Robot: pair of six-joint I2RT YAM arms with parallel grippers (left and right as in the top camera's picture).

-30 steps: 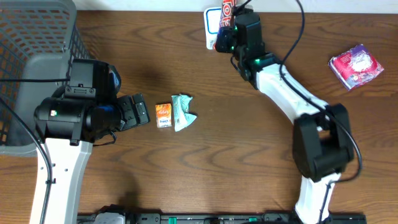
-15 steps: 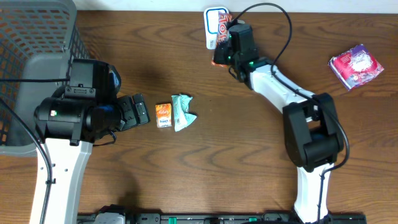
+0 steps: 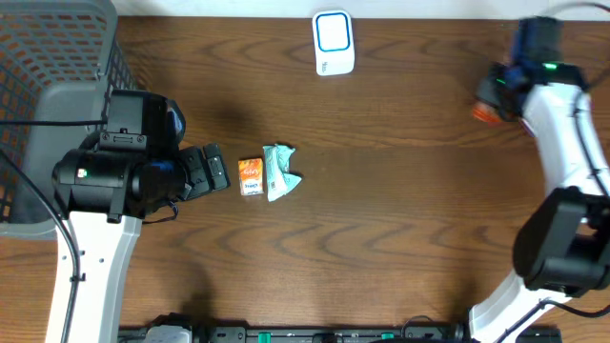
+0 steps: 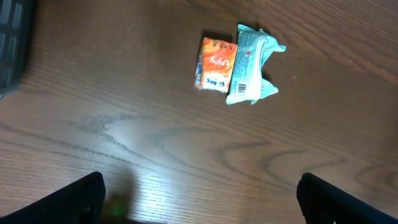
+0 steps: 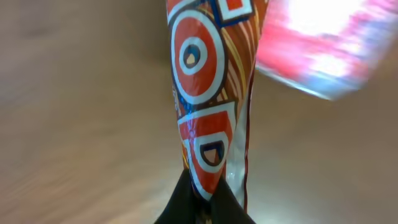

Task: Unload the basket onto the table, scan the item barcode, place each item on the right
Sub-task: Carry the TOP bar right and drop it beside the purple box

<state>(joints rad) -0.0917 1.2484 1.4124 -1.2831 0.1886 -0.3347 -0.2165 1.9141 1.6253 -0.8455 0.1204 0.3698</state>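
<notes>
1. Swinging away from the scanner (image 3: pixel 334 43) at the far edge of the tabletop (image 3: pixel 400 219), your right tool (image 5: pixel 200 200) carried the orange patterned packet (image 5: pixel 208 106) across to the far right. A second earlier it had held that packet right over the scanner's face.
2. Your right tool was clamped together on one end of the packet, and the rest stood out from the fingers in the wrist view. Overhead, only an orange corner showed beside the arm.
3. That move suggested the scan pass was over for this item and it was heading for a drop spot near the blurred pink pack (image 5: pixel 317 50) behind it. You could not tell from these views whether the barcode actually read.
4. Your left tool (image 3: pixel 212 171) had not moved. Its fingers were spread wide apart, holding nothing, parked just left of the small orange box (image 3: pixel 251 177) and the crumpled teal pouch (image 3: pixel 280 171), which lay touching each other mid-tabletop.
5. Those two probably waited for their own scans, and the basket (image 3: pixel 57 57) sat at the far left.
</notes>
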